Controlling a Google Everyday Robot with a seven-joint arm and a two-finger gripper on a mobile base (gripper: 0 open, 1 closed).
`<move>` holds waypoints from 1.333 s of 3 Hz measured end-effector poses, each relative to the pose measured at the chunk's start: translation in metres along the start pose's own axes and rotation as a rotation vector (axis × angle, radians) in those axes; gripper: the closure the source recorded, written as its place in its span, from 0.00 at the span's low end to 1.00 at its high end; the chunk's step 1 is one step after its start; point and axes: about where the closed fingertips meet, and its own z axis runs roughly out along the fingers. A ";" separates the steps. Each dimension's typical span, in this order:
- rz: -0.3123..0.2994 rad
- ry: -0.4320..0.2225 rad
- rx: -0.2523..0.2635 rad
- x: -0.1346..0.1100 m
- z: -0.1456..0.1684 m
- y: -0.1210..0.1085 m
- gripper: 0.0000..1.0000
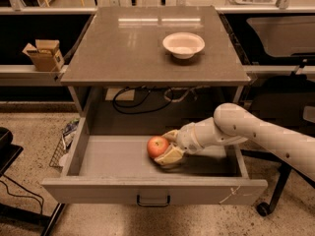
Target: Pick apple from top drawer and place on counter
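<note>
Speckled floor and dark shelving all round; the grey-brown table point(128, 48) stands at centre with the top drawer point(110, 157) pulled out beneath it.

- The gripper point(166, 146) is low inside the drawer, right of middle and close to the floor. Its jaws sit one behind and one in front of the apple point(156, 146), on the apple's right side. They are clamped on it.
- The apple is inside the drawer. We cannot say whether it rests on the floor or just above it.
- The white arm point(246, 129) reaches in from the right, over the drawer's right wall.
- A white bowl point(183, 44) sits toward the back right of the table. A cardboard box point(44, 54) sits on the side shelf at left.

Progress, as we judge it:
- Done: the drawer is open and the reach has been made.
- In hand: the grasp, which has just closed.
- Left: lifting the apple clear of the drawer and out from under the table's edge, carrying it up, setting it on the table away from the bowl, and letting go.

We put the task at under halfway.
</note>
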 end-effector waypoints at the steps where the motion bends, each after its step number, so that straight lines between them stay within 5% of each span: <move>1: -0.060 0.048 0.008 -0.041 -0.023 0.001 1.00; 3: -0.268 0.241 0.062 -0.239 -0.123 -0.007 1.00; 4: -0.214 0.317 0.028 -0.291 -0.134 -0.030 1.00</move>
